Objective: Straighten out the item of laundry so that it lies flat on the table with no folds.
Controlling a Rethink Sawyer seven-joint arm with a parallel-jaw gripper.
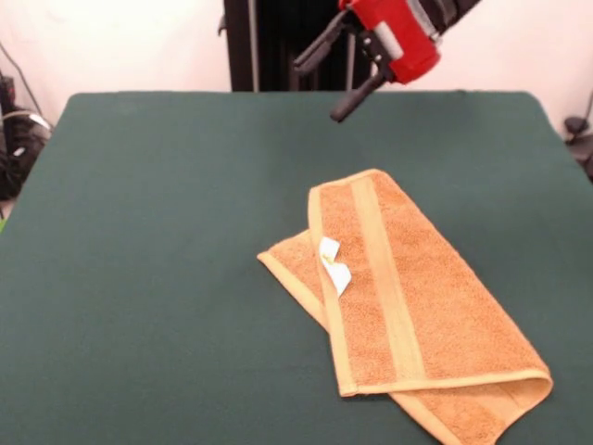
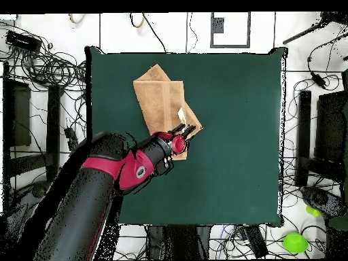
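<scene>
The item of laundry [image 1: 408, 287], an orange-tan towel, lies folded on the right half of the dark green table [image 1: 157, 241]. Its top layer is doubled over, and a lower layer sticks out at the left and at the front right corner. A lighter stripe band runs along the top layer, and a small white tag [image 1: 334, 267] sits at the fold's left edge. My gripper [image 1: 319, 91] hangs open in the air above the towel near the tag, holding nothing. In the overhead view the gripper [image 2: 182, 130] overlaps the towel's [image 2: 160, 98] corner nearest the robot.
Tangled cables [image 2: 51, 64] and dark equipment [image 2: 333, 129] lie on the floor around the table [image 2: 231, 136]. A green ball [image 2: 296, 242] rests on the floor by one table corner. A black post [image 1: 269, 42] stands behind the table's far edge.
</scene>
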